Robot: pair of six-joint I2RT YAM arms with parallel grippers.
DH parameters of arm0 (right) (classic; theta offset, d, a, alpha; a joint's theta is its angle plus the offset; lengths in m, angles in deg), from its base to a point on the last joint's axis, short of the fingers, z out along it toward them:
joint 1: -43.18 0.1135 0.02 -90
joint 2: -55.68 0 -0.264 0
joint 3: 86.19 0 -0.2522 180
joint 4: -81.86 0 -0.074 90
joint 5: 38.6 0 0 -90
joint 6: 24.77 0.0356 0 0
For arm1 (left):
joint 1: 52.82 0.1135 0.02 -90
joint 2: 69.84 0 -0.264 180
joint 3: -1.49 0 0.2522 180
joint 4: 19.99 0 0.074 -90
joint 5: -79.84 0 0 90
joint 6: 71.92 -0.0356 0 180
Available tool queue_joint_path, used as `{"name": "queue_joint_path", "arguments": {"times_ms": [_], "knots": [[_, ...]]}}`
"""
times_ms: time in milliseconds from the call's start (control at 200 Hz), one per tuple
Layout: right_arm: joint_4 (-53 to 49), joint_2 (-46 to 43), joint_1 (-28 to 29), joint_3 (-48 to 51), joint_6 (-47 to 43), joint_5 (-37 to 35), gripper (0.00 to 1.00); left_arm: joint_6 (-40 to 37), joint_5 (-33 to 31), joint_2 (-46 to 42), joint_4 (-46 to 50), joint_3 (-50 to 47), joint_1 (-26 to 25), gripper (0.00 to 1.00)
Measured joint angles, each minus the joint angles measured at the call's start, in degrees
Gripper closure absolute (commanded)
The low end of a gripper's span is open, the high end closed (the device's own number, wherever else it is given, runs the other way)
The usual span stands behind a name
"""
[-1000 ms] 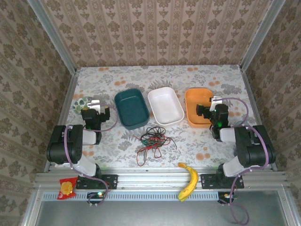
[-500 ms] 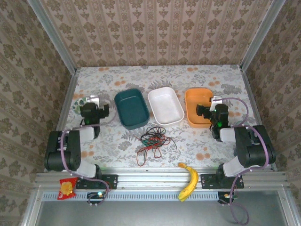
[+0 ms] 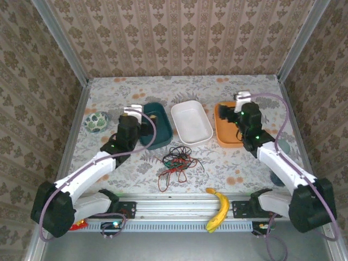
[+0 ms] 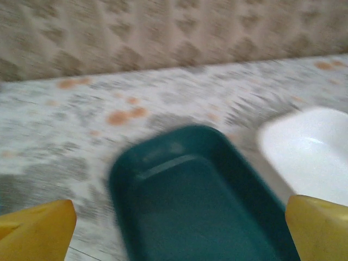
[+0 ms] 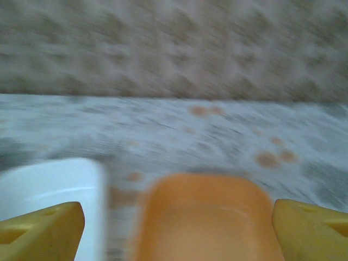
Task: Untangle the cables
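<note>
The cables [image 3: 176, 160], a loose tangle of thin black, red and green wires, lie on the flowered table in front of the trays. My left gripper [image 3: 140, 116] hangs over the left part of the teal tray [image 3: 161, 117], well behind and left of the tangle. In the left wrist view the gripper [image 4: 176, 234] is open, its yellow fingertips [image 4: 35, 231] wide apart over the teal tray [image 4: 201, 201]. My right gripper [image 3: 232, 113] is over the orange tray [image 3: 224, 136]. In the right wrist view it [image 5: 176, 231] is open above the orange tray [image 5: 206, 223], with nothing between its fingers.
A white tray [image 3: 191, 122] stands between the teal and orange ones. A small patterned bowl [image 3: 98, 121] sits at the far left. A banana [image 3: 218, 209] lies on the table's front rail. Patterned walls close in the back and both sides.
Both arms have unfolded from their tucked poses and reached forward. The left gripper has moved right to the teal tray, the right one up over the orange tray. The cables have not moved.
</note>
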Motion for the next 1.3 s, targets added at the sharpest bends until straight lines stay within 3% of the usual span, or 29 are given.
{"name": "queue_joint_path", "arguments": {"times_ms": [185,280,350,475,640,840,945,1170,1300], "knots": [[-16.39,2.99,13.64,-9.66,-0.11,17.7,0.22,8.46,7.37,-6.67,7.76,-5.27,-2.75,0.0],[-21.92,7.34,18.97,-11.45,-0.17,23.63,0.35,10.51,9.07,-11.39,13.97,-6.62,-3.34,0.0],[-25.22,11.45,22.23,-12.57,0.24,26.99,0.39,11.76,9.25,-15.19,18.23,-7.1,-4.02,0.0],[-27.89,18.78,24.33,-14.34,0.7,29.62,0.4,14.27,8.94,-20.61,23.06,-8.39,-6.34,0.0],[-28.06,24.48,24.39,-14.75,1.7,30.56,0.49,17.7,6.88,-23.37,25.86,-11.37,-13.68,0.0],[-28.0,29.42,24.39,-18.53,2.36,31.65,0.85,18.64,6.49,-14.95,23.56,-11.89,-20.87,0.0],[-28.11,29.79,24.39,-19.41,2.14,32.33,0.98,17.4,7.23,-7.39,21.49,-10.97,-22.99,0.0],[-28.57,28.15,23.65,-19.58,2.36,35.43,1.0,10.34,8.74,3.87,14.25,-5.84,-25.64,0.0],[-28.68,26.18,22.95,-19.56,3.58,36.3,1.0,7.48,9.81,8.07,9.35,-5.09,-25.64,0.11]]}}
